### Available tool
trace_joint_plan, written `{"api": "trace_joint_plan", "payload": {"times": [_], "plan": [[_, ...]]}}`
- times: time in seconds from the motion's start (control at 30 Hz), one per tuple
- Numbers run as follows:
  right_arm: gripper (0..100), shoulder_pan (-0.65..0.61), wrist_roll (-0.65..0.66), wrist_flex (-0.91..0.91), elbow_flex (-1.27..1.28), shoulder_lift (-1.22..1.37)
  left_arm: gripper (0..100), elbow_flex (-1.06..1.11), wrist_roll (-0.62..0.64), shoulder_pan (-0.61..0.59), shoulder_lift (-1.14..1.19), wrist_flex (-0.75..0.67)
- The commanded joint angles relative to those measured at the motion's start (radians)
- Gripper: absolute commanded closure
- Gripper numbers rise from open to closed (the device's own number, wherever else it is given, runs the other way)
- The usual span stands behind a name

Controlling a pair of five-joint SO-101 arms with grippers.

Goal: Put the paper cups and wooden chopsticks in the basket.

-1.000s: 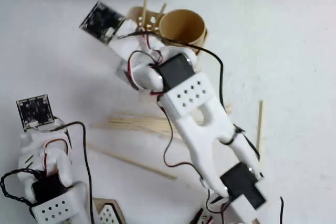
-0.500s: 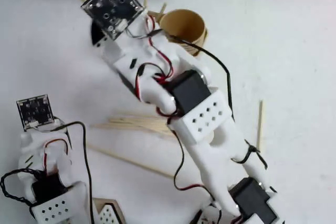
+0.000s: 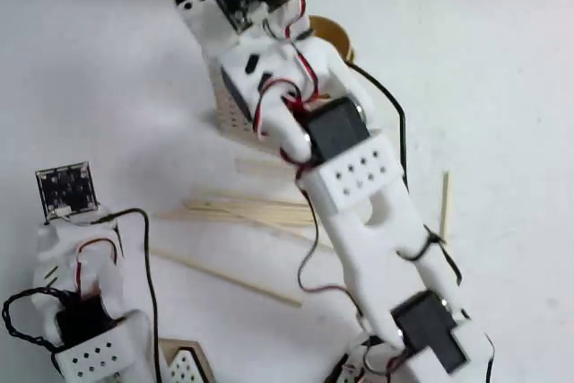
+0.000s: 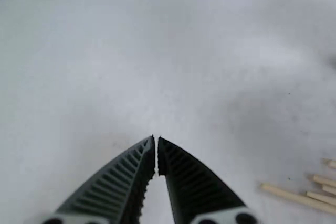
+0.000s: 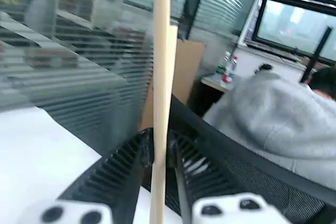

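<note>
Right claw (image 5: 161, 141) clamping wooden chopstick (image 5: 161, 51), hovering raised near basket (image 3: 230, 109) at 11 o'clock on counter (image 3: 502, 87). Left claw (image 4: 156, 145) pinching together, empty. Chopstick seeming light, stiff, slick: gripping mid-shaft advisable.

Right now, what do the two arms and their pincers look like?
Both arms are white plastic shells with black motors, perforated blocks and red and black cables: right arm, left arm. Left pincer and right pincer have dark, ribbed, tapering fingers.

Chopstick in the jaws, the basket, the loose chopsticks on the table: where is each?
held chopstick (image 5: 160, 66), right wrist view, mid-shaft.
basket (image 3: 226, 107), high view, lattice side wall.
loose chopsticks (image 3: 242, 213), high view, middle of bundle.
</note>
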Motion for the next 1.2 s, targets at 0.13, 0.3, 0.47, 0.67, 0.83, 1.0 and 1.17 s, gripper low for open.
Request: {"api": "trace_joint_plan", "payload": {"times": [0.13, 0.3, 0.47, 0.67, 0.83, 1.0, 1.17], "plan": [[97.9, 0.079, -0.011, -0.039, -0.034, 0.122, 97, -0.008, -0.009, -0.010, -0.010, -0.005], [97.7, 0.107, -0.015, -0.035, -0.034, 0.205, 97, -0.008, -0.009, -0.010, -0.010, -0.005], [89.9, 0.104, -0.017, 0.016, -0.034, 0.214, 97, -0.008, -0.009, -0.010, -0.010, -0.005], [86.8, 0.107, -0.127, 0.156, -0.034, 0.110, 97, -0.008, -0.011, -0.010, -0.012, -0.005], [86.8, 0.131, -0.166, 0.364, -0.028, -0.025, 97, -0.008, -0.011, -0.010, -0.012, -0.006], [86.8, 0.203, -0.206, 0.579, -0.028, -0.143, 97, -0.008, -0.011, -0.010, -0.012, -0.006], [86.6, 0.295, -0.204, 0.765, -0.026, -0.214, 97, -0.006, -0.011, -0.010, -0.012, -0.006]]}}
